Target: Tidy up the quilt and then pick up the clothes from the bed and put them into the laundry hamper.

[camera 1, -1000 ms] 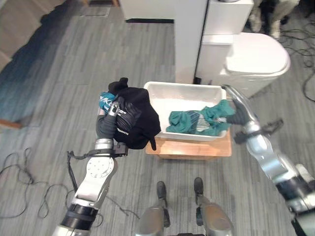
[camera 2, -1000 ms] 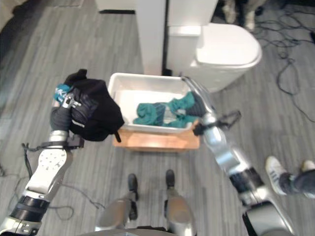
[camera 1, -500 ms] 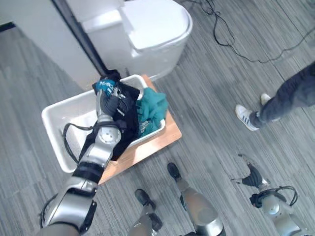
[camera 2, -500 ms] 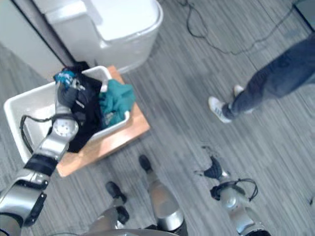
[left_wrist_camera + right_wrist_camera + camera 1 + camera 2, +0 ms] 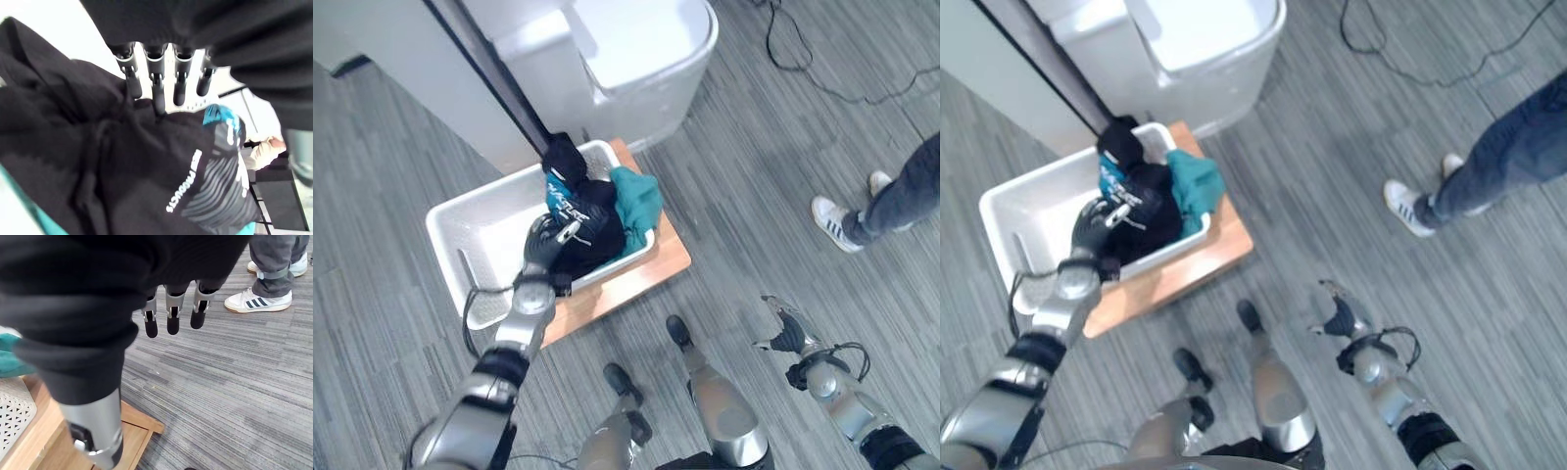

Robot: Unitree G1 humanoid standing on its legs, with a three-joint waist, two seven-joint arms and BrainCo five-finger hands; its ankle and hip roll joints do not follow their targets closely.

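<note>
clothes are the matter here, and the biggest thing among them is the white hamper (image 5: 460,230), a plastic tub standing on a low wooden board (image 5: 651,269) on the grey floor beside a white toilet (image 5: 636,39). a second ago the black garment (image 5: 582,230) hung clear of the tub, bunched in the raised left hand (image 5: 548,245); now it lies inside the hamper at its right end, heaped against the teal garment (image 5: 636,196), with a tail of it draped up over the far rim. the camera has swung as well, so the whole scene sits differently. i judge that this piece is as good as delivered and that only the letting go is left.

the rest of the hamper, on its left, is bare white bottom.

the left hand has come down with the cloth and is moving fast at the heap's left side. in its wrist view its fingers (image 5: 157,93) reach out nearly straight, their dark tips touching the black cloth rather than wrapped round it, so the grasp looks loosened.

the right hand (image 5: 785,331) has drawn away from the hamper and hangs low over the floor, well apart, holding nothing, its fingers (image 5: 171,318) relaxed. a person's leg and white shoe (image 5: 837,220) stand off to the right.
</note>
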